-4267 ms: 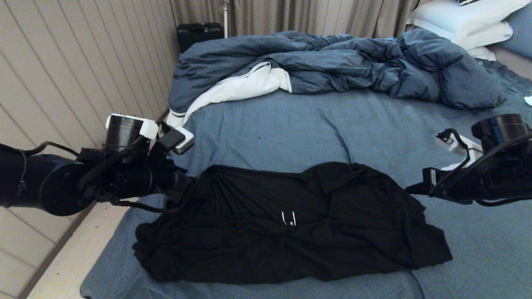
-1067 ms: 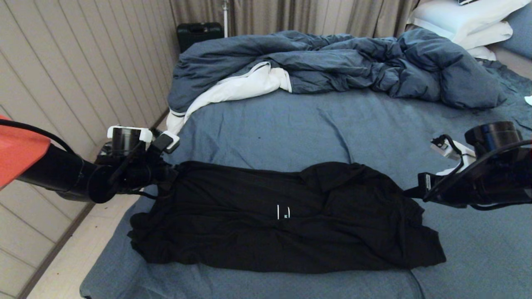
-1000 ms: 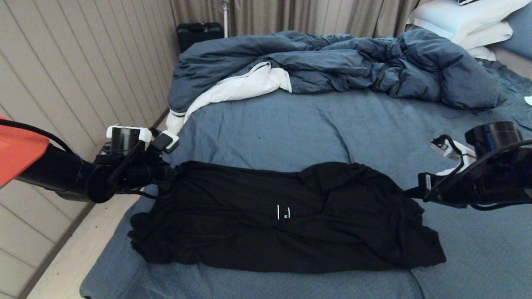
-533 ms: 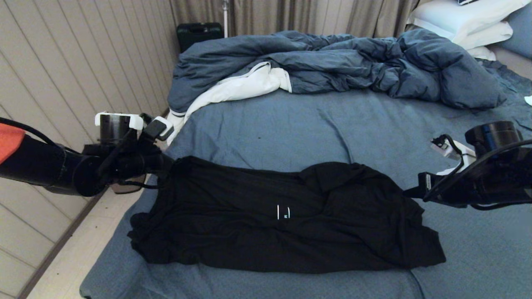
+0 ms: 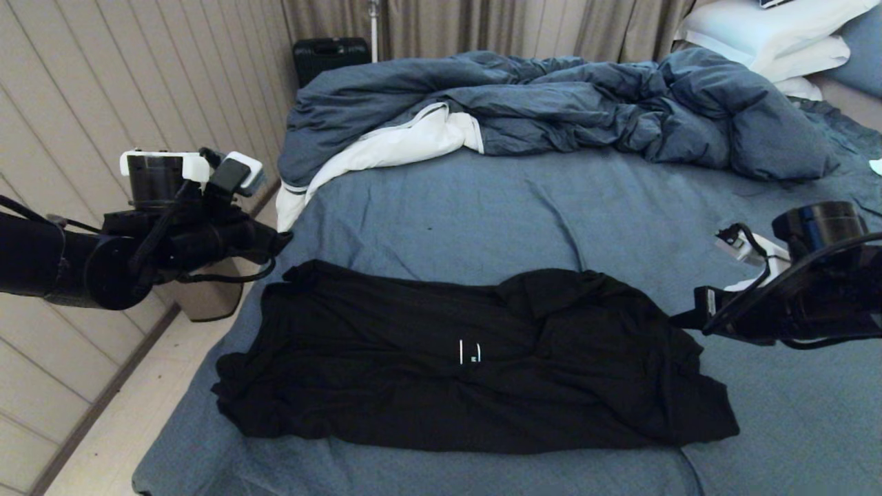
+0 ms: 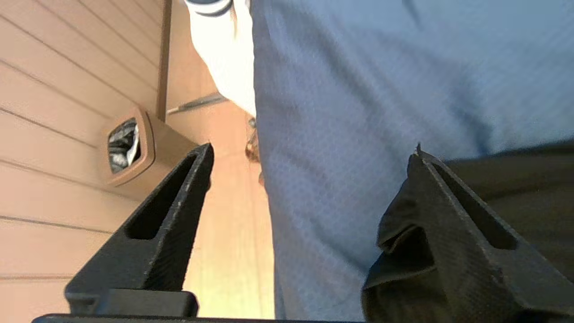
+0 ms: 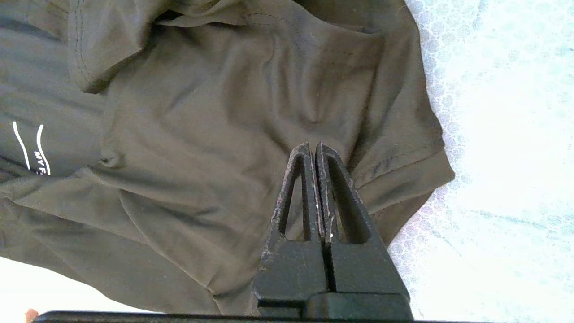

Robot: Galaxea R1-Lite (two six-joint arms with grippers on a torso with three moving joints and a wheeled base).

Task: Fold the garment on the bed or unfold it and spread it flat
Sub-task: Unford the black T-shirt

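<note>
Black T-shirt [image 5: 475,358] fabric is released by the left gripper [image 6: 314,157], whose fingers [image 6: 161,224] are spread wide, with only a fold of the cloth seen bunched against one of them in the left wrist view. That gripper is held above the bed's left edge, just beyond the shirt's far left corner. The right gripper [image 7: 312,150] is pressed fully shut with nothing between its fingers and is held over the shirt's right end. The shirt is laid crumpled across the near part of the slate-blue sheet of the bed [image 5: 524,207], its small white mark [image 5: 470,351] facing up. A dark-blue duvet [image 5: 551,103] with white lining is heaped farther back, and a brown bin [image 6: 134,148] is set on the floor by the panelled wall.
</note>
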